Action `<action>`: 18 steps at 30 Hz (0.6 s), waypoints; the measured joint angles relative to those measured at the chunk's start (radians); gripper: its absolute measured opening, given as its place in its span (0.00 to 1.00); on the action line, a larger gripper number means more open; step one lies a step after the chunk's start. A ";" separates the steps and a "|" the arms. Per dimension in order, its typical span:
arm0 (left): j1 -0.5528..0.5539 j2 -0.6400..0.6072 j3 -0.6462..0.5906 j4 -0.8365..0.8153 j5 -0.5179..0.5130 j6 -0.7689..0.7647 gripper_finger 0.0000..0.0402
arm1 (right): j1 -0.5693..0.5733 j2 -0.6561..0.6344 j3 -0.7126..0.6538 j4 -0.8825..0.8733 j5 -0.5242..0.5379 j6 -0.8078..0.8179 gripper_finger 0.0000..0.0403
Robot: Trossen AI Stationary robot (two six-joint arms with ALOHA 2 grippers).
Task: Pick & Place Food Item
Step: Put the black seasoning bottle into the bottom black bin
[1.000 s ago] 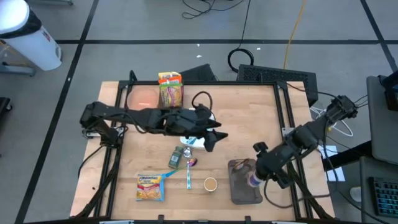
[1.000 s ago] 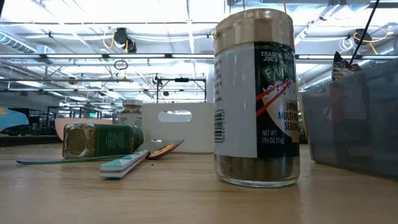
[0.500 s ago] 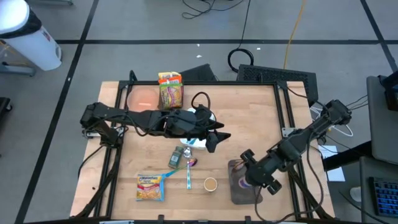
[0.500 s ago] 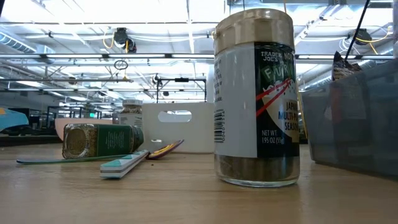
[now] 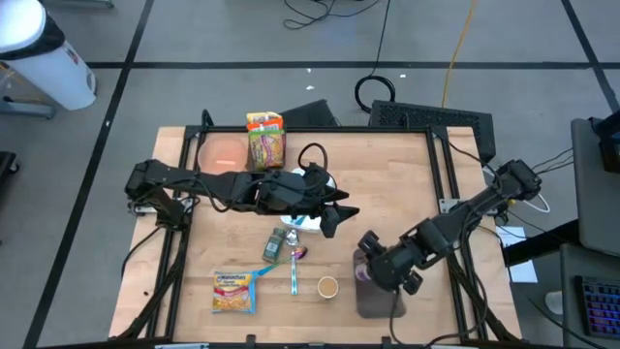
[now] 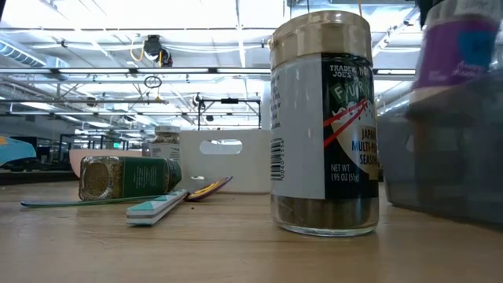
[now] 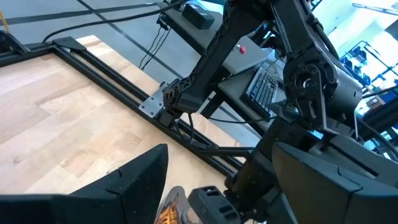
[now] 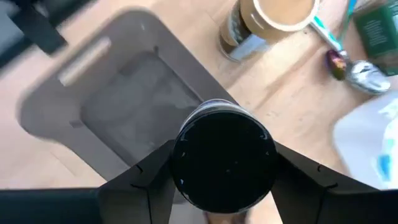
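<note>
My right gripper is shut on a small jar with a black lid and a purple label. It holds the jar over the grey tray at the table's near right. The same tray lies below the jar in the right wrist view. My left gripper hangs open over the table's middle with nothing between its fingers. A tan-lidded seasoning jar stands upright on the table just left of the tray. My right gripper pinches the jar between its two fingers, one on each side of the body just below the black lid. The fingers slant down from above. The jar stays upright with its lid toward the wrist, and its purple label shows above the tray wall.
A green jar lies on its side beside two spoons. A noodle packet lies near left. A white bin sits under the left gripper. A pink bowl and a snack bag stand at the far edge.
My right gripper has carried the jar toward the table's left and downward over the grey tray, rolling its wrist as it went. The purple label has come into the low view at the upper right. My left arm has kept still.
</note>
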 joint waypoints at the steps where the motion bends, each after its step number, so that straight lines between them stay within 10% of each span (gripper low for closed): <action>1: 0.000 0.000 0.000 0.000 0.000 0.000 0.73 | 0.000 0.000 0.000 -0.004 0.009 -0.025 0.49; 18: 0.000 0.000 0.000 -0.001 0.001 -0.011 0.73 | 0.006 0.005 0.000 -0.040 -0.071 -0.288 0.49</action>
